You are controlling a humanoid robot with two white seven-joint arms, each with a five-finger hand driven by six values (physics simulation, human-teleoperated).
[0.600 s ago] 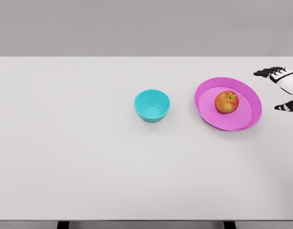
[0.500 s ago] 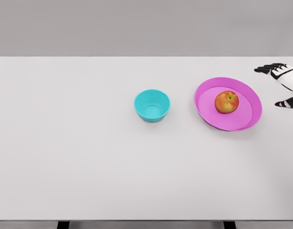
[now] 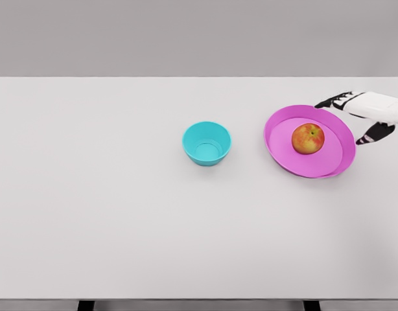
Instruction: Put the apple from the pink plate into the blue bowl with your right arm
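A red and yellow apple [image 3: 308, 138] sits in the middle of the pink plate [image 3: 283, 155] on the right side of the white table. The blue bowl [image 3: 207, 143] stands empty near the table's centre, left of the plate. My right hand [image 3: 354, 116] comes in from the right edge and hovers at the plate's far right rim, fingers spread and holding nothing. It is a short way right of the apple, not touching it. The left arm does not show.
The white table [image 3: 121, 214] spans the whole view, with its far edge near the top and its front edge at the bottom. Nothing else stands on it besides the bowl and plate.
My right hand has moved left from the table's right edge to the plate's rim, closer to the apple. Apple, plate and bowl have stayed put.
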